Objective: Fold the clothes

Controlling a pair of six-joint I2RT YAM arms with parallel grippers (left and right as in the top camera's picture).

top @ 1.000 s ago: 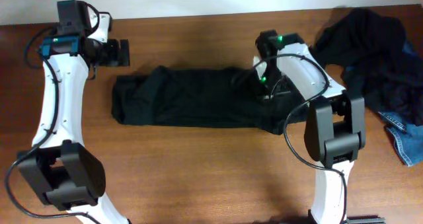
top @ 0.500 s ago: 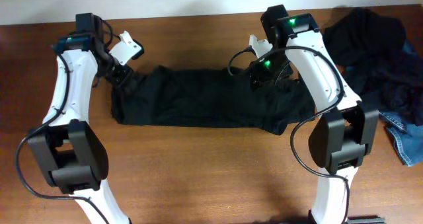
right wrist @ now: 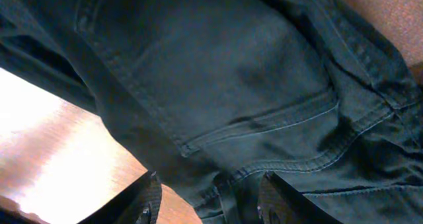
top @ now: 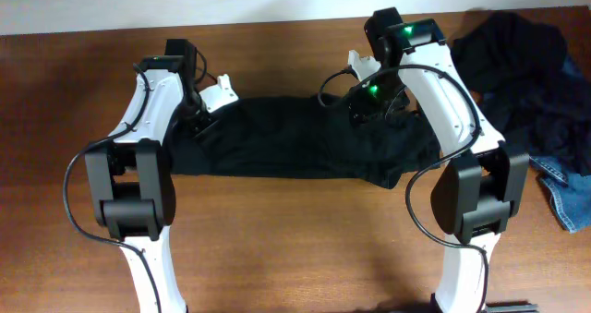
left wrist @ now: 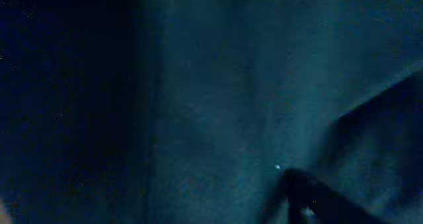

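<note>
The left hand is down on, and the right hand hovers above, one pair of black trousers (top: 295, 142), which lies stretched lengthwise across the middle of the wooden worktop (top: 295, 248), flat apart from some wrinkles. Spread out this way it looks ready for a fold, with each arm taking one end.

The left hand (top: 211, 105) sits at the back edge of the left end. Its wrist camera is pressed so close that it shows only dim dark cloth, so I cannot tell how far that hand is open or whether it has hold of anything.

The right hand (right wrist: 213, 201) is at the back edge toward the right end, above the seat of the trousers, where a back pocket (right wrist: 244, 85) and its seams show plainly. Its fingers (right wrist: 147, 201) stand well apart with cloth lying below them. They do not look pinched on it, so I judge this hand open and holding nothing. Both hands being at the same long edge suggests that this edge is to be lifted and carried over toward the near one.

A pile of dark clothes (top: 517, 54) waits at the back right corner, well apart from the trousers, with a piece of blue denim (top: 565, 198) at its near side, probably set aside for later.

No brand, label or writing can be read anywhere. The pocket carries only plain stitching.
</note>
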